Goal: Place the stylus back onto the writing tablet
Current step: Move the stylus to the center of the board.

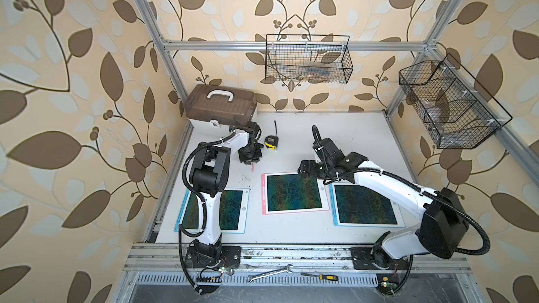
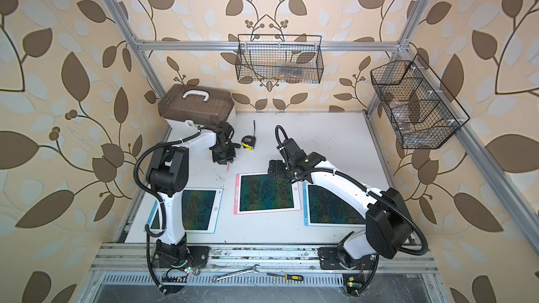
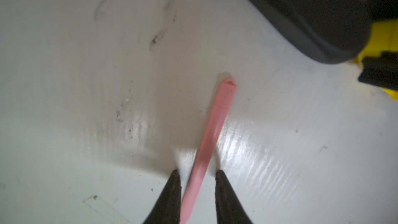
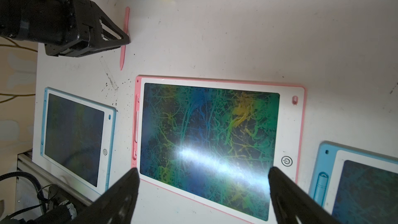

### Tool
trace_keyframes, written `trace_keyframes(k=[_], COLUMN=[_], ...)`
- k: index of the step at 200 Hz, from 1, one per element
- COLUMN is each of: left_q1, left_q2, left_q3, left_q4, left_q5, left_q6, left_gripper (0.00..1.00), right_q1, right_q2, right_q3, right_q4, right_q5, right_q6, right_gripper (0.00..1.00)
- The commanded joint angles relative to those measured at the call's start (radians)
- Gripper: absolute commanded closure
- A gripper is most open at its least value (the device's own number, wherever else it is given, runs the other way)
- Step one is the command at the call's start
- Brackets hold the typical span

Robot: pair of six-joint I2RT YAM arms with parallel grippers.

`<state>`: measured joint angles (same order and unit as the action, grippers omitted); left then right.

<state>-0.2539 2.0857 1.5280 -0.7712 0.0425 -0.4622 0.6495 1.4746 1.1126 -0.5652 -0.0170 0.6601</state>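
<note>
Stylus: pink, slender and flat-sided, with a blunt butt end marked by a fine seam and a shaft that narrows to a point. You find it lying flat on the table, not on any tablet. The table is white and glossy, scuffed with grey smudges and dark specks, and it stands inside an aluminium frame against wallpaper printed with brown and pale leaves. Two black wire baskets hang from the frame, one at the back and one at the right side. A box with a brown lid sits in the back-left corner, and a yellow-and-black tape measure lies just beyond the stylus. Three tablets lie in a row near the arm bases: a pink-rimmed writing tablet in the middle, flanked by a left blue tablet and a right blue tablet, all with scribbled green-and-blue screens. The stylus point aims at the pink tablet's far left corner, near it but apart. Your left gripper sits low at the table with its jaws straddling the shaft; a sliver of white surface shows on each side, so nothing is clamped. Your right gripper hovers over the pink tablet, jaws spread wide and holding nothing.
</note>
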Motion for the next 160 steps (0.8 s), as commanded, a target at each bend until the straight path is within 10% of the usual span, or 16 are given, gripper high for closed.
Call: trace_keyframes(k=[1, 160], left_q1=[-0.020, -0.054], left_q2=[0.039, 0.008], left_q3=[-0.014, -0.070], left_q4=[-0.015, -0.013], left_q5=[-0.031, -0.025], left_q6=[-0.025, -0.097], left_gripper=[0.76, 0.93], right_q1=[-0.008, -0.032], right_q2=[-0.025, -0.073], right_q3=[-0.003, -0.032], right_q4=[-0.016, -0.016], right_q5=[0.020, 0.011], right_q6=[-0.004, -0.023], right_gripper=[0.07, 0.07])
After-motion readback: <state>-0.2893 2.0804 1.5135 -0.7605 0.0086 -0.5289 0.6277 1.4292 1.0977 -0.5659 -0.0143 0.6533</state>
